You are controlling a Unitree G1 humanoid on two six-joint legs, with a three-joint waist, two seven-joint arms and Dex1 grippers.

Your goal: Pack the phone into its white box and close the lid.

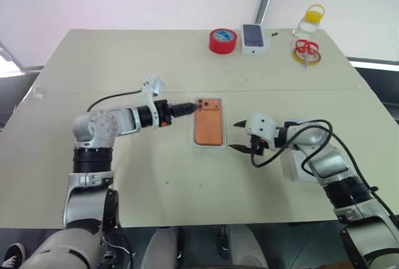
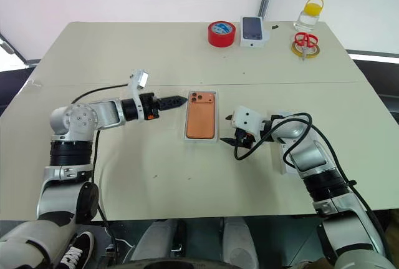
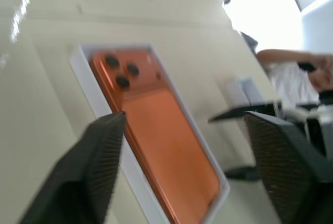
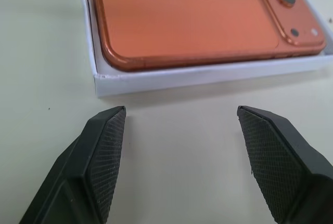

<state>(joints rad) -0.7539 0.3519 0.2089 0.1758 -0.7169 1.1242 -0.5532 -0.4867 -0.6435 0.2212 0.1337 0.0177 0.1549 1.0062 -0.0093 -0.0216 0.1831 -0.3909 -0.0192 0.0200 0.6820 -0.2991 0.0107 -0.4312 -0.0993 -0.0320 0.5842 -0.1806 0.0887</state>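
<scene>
One orange phone (image 2: 201, 118), rounded corners, smooth matte back up, three dark round lenses in a raised cluster at the far end, lying flat inside one white box (image 2: 216, 133), shallow, thin card walls, at table (image 2: 156, 50) centre. Two grippers, each with two black fingers, pads cross-hatched. Left gripper (image 2: 179, 101) just beside the box's far left corner, fingers spread wide, holding nothing. Right gripper (image 2: 233, 130) near the box's near right side, apart from it, fingers also wide, empty. Along the far edge: one red tape roll (image 2: 221, 33), glossy ring; one small dark-screened phone (image 2: 252, 29) on white packaging; one pair of red-handled scissors (image 2: 305, 40); one clear bottle (image 2: 310, 14), yellow loop on top.
</scene>
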